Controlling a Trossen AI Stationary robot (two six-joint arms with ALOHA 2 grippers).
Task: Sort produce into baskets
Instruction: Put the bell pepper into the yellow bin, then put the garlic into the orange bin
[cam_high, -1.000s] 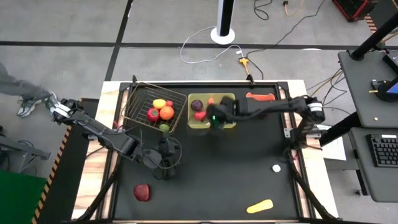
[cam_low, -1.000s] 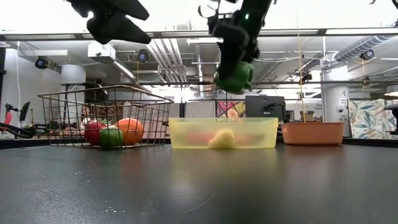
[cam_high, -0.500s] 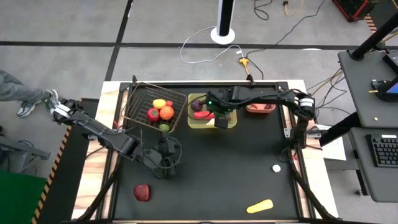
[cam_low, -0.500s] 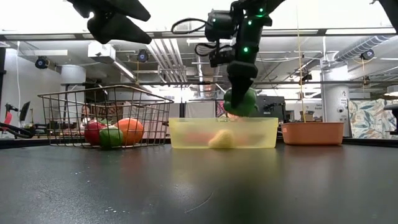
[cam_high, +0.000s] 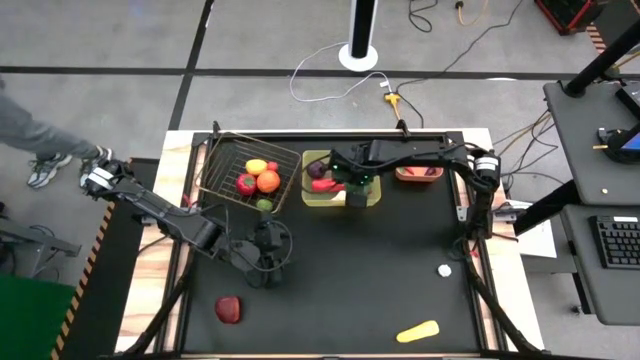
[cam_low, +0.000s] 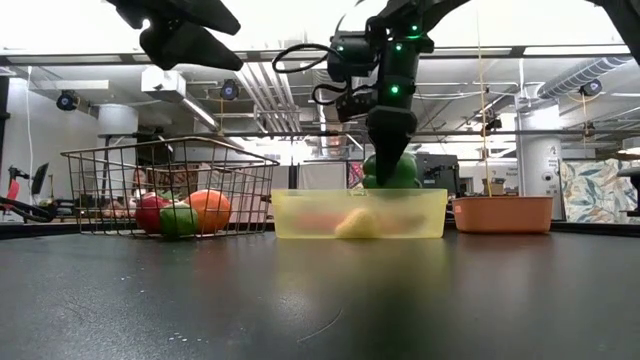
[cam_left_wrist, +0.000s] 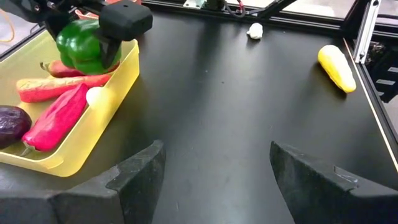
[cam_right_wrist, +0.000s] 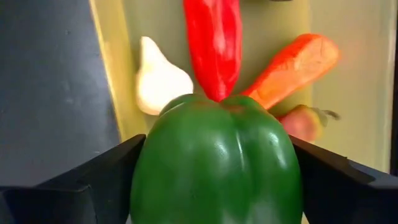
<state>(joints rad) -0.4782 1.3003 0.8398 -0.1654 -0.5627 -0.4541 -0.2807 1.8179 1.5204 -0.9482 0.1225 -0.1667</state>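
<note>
Right now, at lower left of the high view, I keep the left gripper (cam_high: 268, 262) parked over bare table, fingers apart and holding nothing. Moving right, the wire-mesh basket (cam_high: 225, 160) holds round glossy fruit. At centre the right gripper (cam_low: 391, 168) hangs just above the translucent yellow tray (cam_low: 430, 212), the smooth, lobed green pepper (cam_low: 390, 172) between its wide-set fingers; whether they grip it I cannot tell. The pepper sits directly over the tray's contents: a tapered carrot (cam_right_wrist: 292, 67) and slim red chili (cam_right_wrist: 213, 38).
</note>
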